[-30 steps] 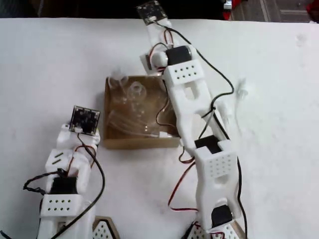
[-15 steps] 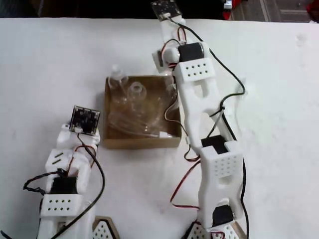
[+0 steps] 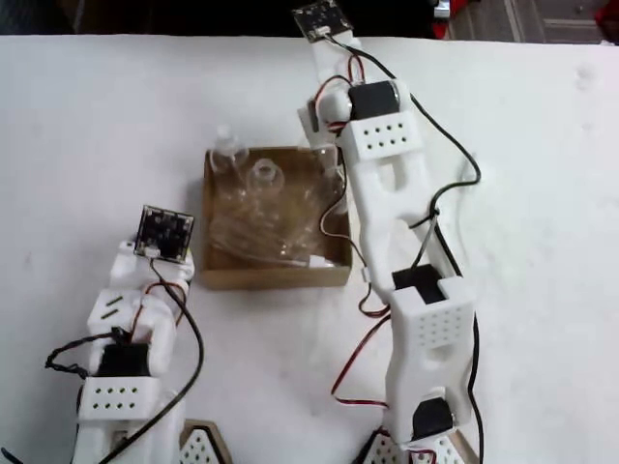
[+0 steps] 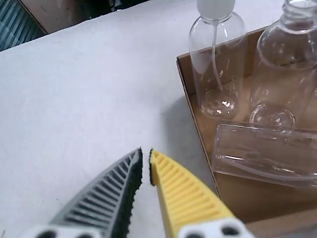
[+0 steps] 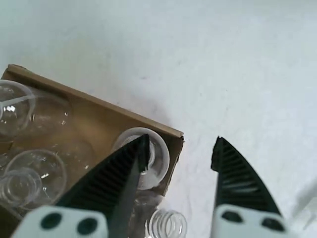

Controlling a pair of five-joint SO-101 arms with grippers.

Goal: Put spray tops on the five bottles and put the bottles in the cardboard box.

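The clear bottles (image 3: 259, 208) stand and lie jumbled inside the cardboard box (image 3: 271, 277) on the white surface (image 3: 97, 116). They look light, thin-walled and slick (apt to dent or slip under a hard squeeze), so a gentle hold across the body seems wisest. The right pincer (image 5: 181, 141) hangs spread over the box's corner, pinching nothing. The left pincer (image 4: 145, 151) is nearly closed beside the box. Overlapping clear plastic defeats a count. One bottle wears a spray top (image 4: 213, 6); the rest are uncertain.

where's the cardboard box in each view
High view: cardboard box mid-table, between the two arms.
Left wrist view: beside the left claw, past its yellow finger.
Right wrist view: beneath the right claw, its corner between the fingers.
Shared landmark: clear bottles inside it.
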